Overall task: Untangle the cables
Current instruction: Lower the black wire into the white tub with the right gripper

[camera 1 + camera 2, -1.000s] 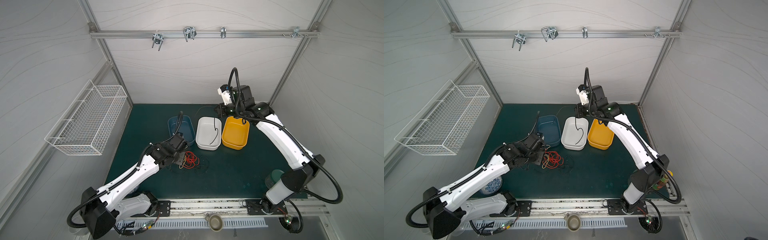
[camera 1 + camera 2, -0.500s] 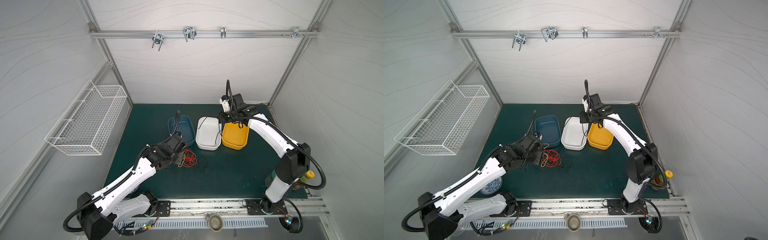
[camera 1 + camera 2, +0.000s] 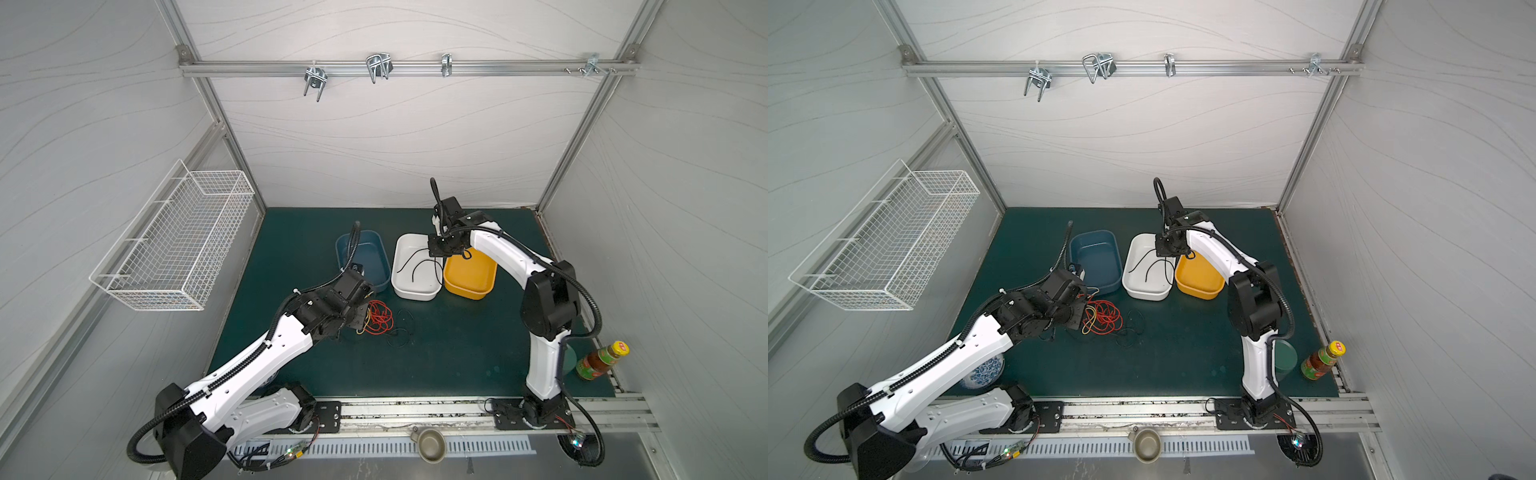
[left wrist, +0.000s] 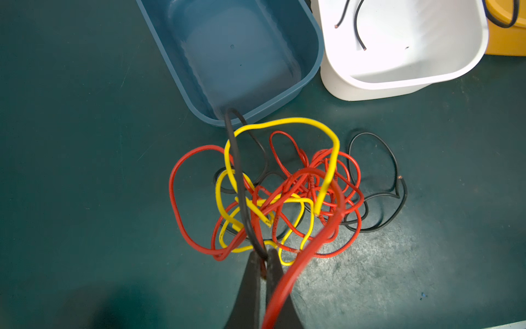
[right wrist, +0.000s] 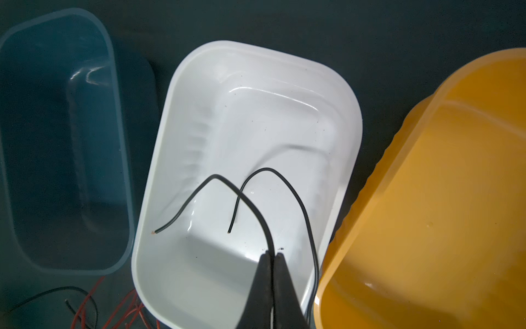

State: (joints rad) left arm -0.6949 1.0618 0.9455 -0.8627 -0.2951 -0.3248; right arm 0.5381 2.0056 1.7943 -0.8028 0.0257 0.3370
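Cables (image 4: 284, 199) in red, yellow and black, knotted into one heap on the dark green surface (image 3: 457, 353), just in front of the blue tub (image 3: 368, 253), with a few black loops spread flat on the right side of the heap. Left gripper (image 4: 263, 256) low at the left edge of this heap, jaws pressed together on a tangled black cable (image 4: 239, 176). In the left wrist view, curving away from the fingertips through the yellow and red loops, as far as the near rim of the blue tub. Close beside the same fingers, a blurred red strand (image 4: 308, 256); not possible to tell whether pinched too or only passing over. Right gripper (image 5: 271, 255) above the white tub (image 3: 415, 289), jaws closed on a single black cable (image 5: 252, 205). Two bare-tipped ends of thin black wire over the floor of this tub, apart from each other. Not clear whether touching the floor, and not clear whether both from one cable. One more black loop over the corner of the yellow tub (image 3: 469, 274) next to the right gripper, visible in both top views. Blue, white and yellow tubs in one row, white in the middle, very close against the yellow one.
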